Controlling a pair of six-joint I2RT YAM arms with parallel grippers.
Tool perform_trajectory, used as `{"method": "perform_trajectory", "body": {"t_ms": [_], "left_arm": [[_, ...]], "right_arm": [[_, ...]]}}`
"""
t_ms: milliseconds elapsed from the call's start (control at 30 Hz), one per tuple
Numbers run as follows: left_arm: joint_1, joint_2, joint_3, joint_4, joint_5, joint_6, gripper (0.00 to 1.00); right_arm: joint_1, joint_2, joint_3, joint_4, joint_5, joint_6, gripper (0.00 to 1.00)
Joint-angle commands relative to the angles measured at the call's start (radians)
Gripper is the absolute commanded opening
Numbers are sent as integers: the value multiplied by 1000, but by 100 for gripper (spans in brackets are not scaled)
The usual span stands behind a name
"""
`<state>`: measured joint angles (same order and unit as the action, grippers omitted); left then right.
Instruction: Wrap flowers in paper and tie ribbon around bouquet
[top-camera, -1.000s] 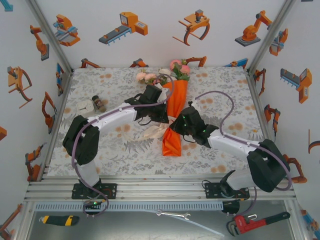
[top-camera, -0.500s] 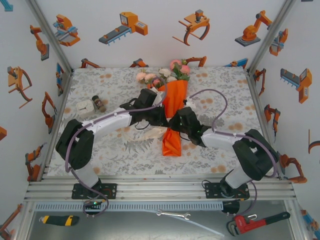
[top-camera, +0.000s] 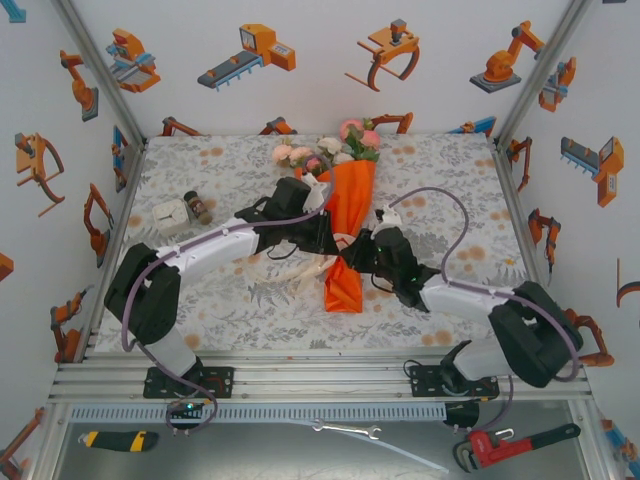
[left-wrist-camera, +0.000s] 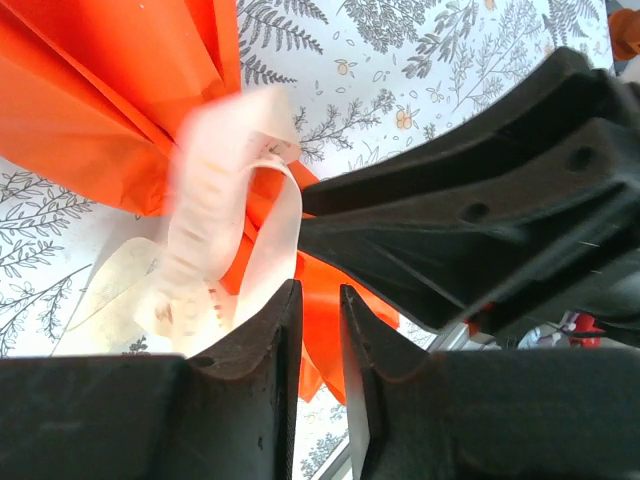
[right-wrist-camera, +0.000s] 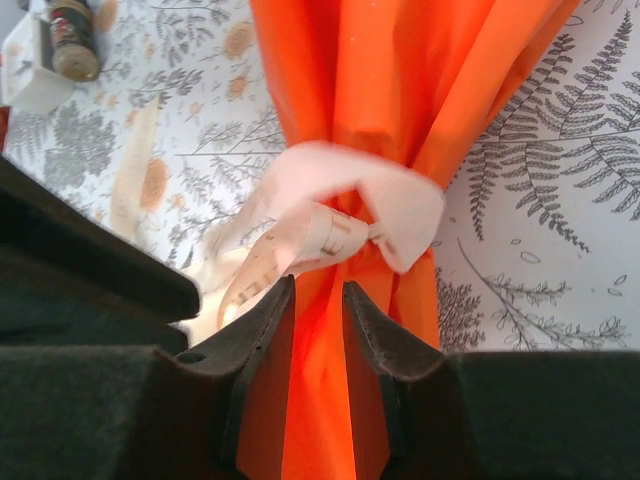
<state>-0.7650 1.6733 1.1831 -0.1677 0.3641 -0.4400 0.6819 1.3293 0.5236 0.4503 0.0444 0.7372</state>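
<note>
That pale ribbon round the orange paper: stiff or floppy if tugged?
Probably floppy: the ribbon curls in soft loops, its loose end lying limp on the tablecloth. Likely light, since it looks thin. The knot round the paper looks loose, so a tug might undo it.

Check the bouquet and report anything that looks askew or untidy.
The ribbon at the waist of the paper is a loose, lopsided tangle, not a neat bow; one tail trails across the tablecloth.

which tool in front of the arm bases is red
The pipe wrench, lying farthest right; the spanner is plain silver and the utility knife is yellow and black.
</note>
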Motion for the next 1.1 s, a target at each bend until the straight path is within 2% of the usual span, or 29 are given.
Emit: {"method": "perform_trajectory", "body": {"t_ms": [0,167,233,300,400,533,600,767,867,967,1067], "left_arm": [[2,11,3,42,46,4,20],[1,6,-8,47,33,-5,18],[0,-17,-22,42,-31,12,24],[-3,-41,-20,6,-156,75,32],[8,-14,19,-51,-323,203,31],[15,95,132,-123,-272,322,32],[15,138,155,-100,-220,334,34],[17,210,189,-76,-208,338,40],[19,236,197,-73,-153,338,44],[18,252,190,-58,-133,328,43],[19,264,195,-69,-129,320,35]], "right_arm": [[-4,-85,15,-145,5,65,30],[-4,-166,46,-356,119,274,34],[-5,-165,79,-433,153,354,37],[-5,-147,134,-513,156,393,37],[-5,-119,184,-544,118,393,37],[-5,-111,190,-541,109,386,37],[-5,-114,185,-545,109,383,38],[-5,-135,171,-564,96,373,38],[-5,-145,174,-580,91,362,39],[-5,-144,187,-597,90,352,39],[-4,-133,194,-593,70,352,39]]}}
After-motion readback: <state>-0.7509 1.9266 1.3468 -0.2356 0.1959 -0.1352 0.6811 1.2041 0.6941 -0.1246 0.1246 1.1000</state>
